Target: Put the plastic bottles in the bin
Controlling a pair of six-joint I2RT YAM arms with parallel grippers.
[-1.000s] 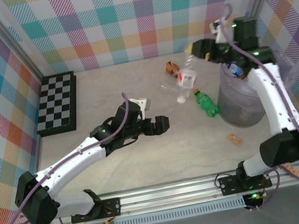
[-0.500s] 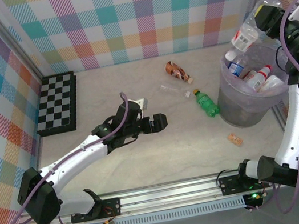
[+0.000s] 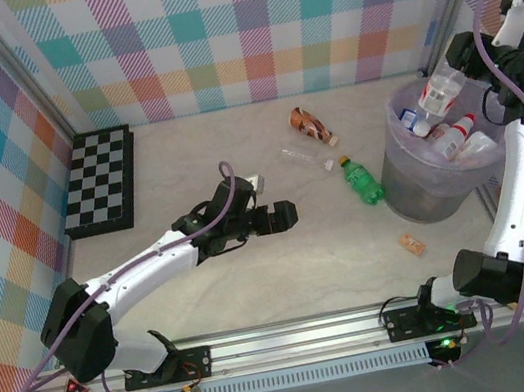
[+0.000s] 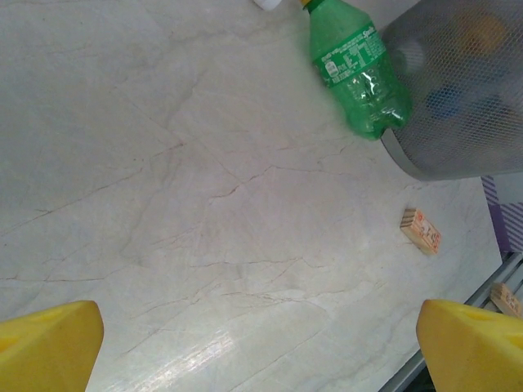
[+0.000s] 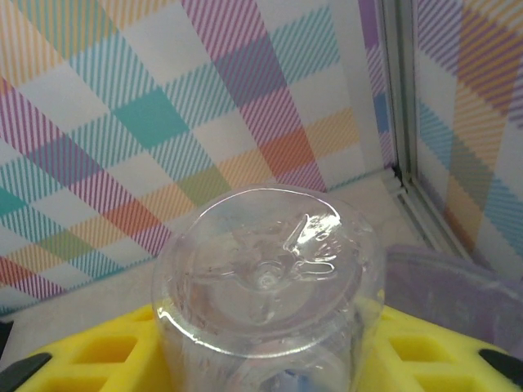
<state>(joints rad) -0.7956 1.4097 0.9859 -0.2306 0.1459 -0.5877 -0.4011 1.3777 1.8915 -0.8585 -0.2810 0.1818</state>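
While the right gripper (image 3: 454, 73) holds a clear bottle (image 3: 440, 95) above the bin (image 3: 414, 192), dropping is the step; next it must let go. The left gripper (image 3: 281, 216) hangs wide open near a green bottle (image 3: 362, 181).

Left end effector (image 3: 281, 216) wide open, arm stretched low; right end effector (image 3: 457, 72) raised high, clamping clear bottle (image 3: 440, 91).

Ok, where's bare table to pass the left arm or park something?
Widest bare stretch: between the chessboard and the brown-wrapped bottle. Also the near strip from the left gripper to the tan piece. Crowded left of the bin: the green bottle and clear bottle lie there.
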